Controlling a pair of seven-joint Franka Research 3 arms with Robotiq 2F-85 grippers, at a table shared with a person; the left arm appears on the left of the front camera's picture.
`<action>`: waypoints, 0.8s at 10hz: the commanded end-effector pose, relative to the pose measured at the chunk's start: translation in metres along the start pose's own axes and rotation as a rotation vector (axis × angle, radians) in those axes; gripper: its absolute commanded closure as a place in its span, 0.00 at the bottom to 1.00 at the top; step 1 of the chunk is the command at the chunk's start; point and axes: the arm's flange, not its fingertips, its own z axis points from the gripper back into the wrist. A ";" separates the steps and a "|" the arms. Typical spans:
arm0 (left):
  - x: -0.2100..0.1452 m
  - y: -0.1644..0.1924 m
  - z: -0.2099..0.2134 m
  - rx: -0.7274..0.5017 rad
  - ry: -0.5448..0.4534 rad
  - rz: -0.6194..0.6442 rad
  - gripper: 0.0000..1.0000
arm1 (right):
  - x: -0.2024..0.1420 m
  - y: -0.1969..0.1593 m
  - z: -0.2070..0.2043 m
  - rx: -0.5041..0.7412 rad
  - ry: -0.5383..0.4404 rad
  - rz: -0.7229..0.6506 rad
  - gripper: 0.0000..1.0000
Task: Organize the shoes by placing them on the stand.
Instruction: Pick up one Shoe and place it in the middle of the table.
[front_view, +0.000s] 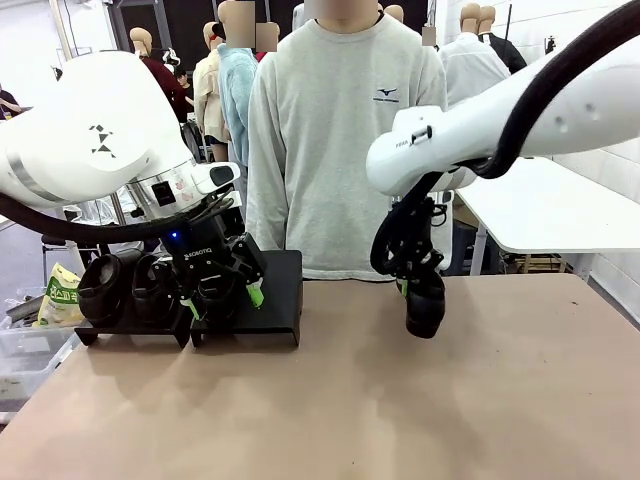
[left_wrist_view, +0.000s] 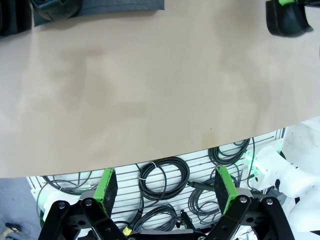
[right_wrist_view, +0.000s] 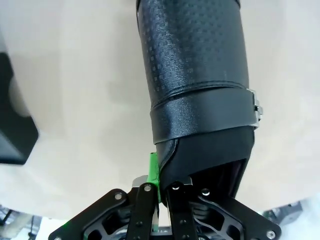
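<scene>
Black shoe (front_view: 425, 305) hangs toe-down, clamped at its heel rim in the right pincer (front_view: 406, 284), near the tabletop's (front_view: 400, 400) far edge, middle-right. Left pincer (front_view: 222, 296) spread apart, holding nothing, in front of the stand (front_view: 275, 300) at the far left corner. Two shoes (front_view: 125, 287) sit on the stand's left part.

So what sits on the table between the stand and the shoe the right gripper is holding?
Nothing: the front view shows bare tabletop between the stand and the shoe clamped in the right gripper.
</scene>
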 end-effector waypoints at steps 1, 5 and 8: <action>0.000 -0.001 0.001 -0.011 -0.004 0.013 0.00 | -0.065 0.012 0.012 -0.008 -0.081 -0.047 1.00; 0.000 -0.001 0.001 -0.011 -0.004 0.013 0.00 | -0.146 0.039 0.008 0.018 -0.030 -0.025 1.00; 0.000 -0.001 0.001 -0.011 -0.004 0.013 0.00 | -0.154 0.050 0.004 -0.021 -0.011 -0.006 1.00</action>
